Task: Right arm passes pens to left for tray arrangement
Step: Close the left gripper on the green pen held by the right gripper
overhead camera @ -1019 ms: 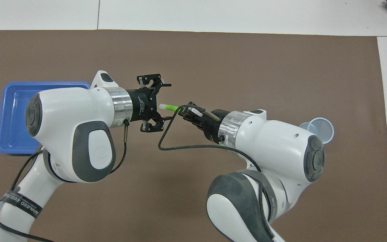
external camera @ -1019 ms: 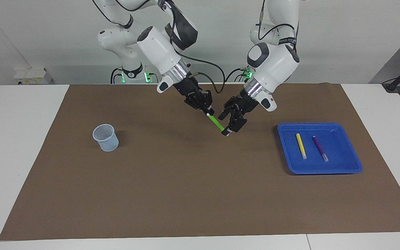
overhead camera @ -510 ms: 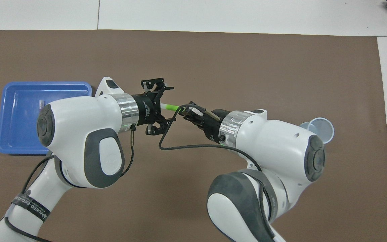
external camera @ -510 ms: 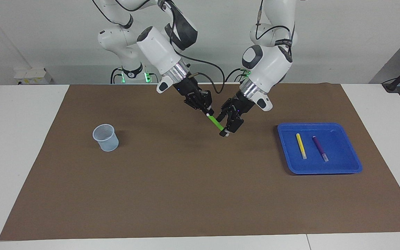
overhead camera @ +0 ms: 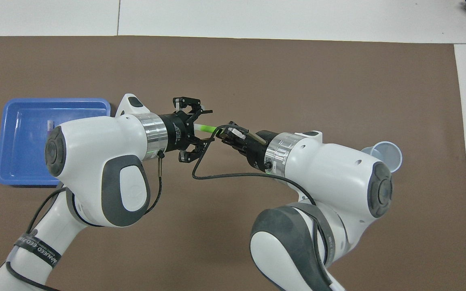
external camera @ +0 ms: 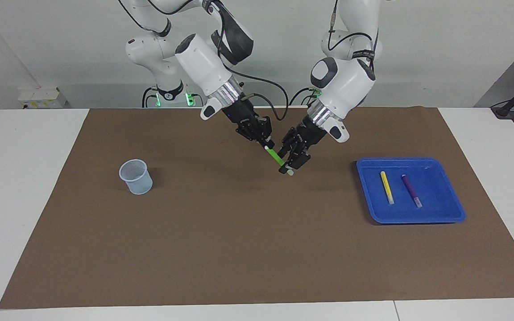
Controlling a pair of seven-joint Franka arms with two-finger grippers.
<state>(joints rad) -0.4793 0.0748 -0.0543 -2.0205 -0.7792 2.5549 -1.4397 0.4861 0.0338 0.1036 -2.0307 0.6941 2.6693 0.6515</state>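
Note:
My right gripper (external camera: 266,141) is shut on the upper end of the bright green pen (external camera: 275,156) and holds it slanted in the air over the middle of the mat. My left gripper (external camera: 287,166) is open, with its fingers on either side of the pen's lower whitish end. In the overhead view the green pen (overhead camera: 205,129) runs from the right gripper (overhead camera: 223,135) into the gap of the left gripper (overhead camera: 202,129). The yellow pen (external camera: 387,187) and the purple pen (external camera: 411,190) lie side by side in the blue tray (external camera: 444,216).
A small pale-blue cup (external camera: 136,176) stands on the brown mat (external camera: 239,249) toward the right arm's end; it also shows in the overhead view (overhead camera: 386,153). The tray (overhead camera: 18,178) sits toward the left arm's end, partly covered by the left arm.
My left gripper has started to close on the green pen, and its open fingers now straddle the pen's free end. The right gripper has stayed still with the pen.

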